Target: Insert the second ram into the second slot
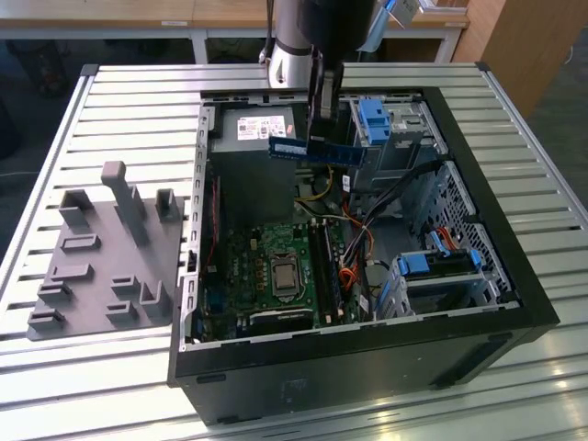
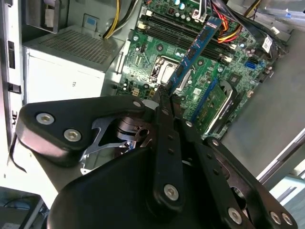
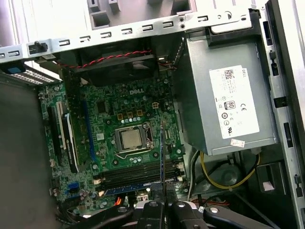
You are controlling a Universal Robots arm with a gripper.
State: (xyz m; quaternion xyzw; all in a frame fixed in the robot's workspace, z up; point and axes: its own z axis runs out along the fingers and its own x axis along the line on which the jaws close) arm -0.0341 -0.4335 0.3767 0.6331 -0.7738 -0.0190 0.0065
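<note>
Blue second ram [image 1: 312, 151], pinched edgewise between gripper [image 1: 323, 136] fingers
Held aloft inside open computer case [image 1: 367, 354], far end; clear above green motherboard [image 1: 266, 248].

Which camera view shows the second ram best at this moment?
The exterior view: the second ram shows its whole blue length, held by the gripper above the open computer case. The second wrist view shows it slanted, its near end hidden in the gripper. The first wrist view shows it edge-on, a thin line.
</note>
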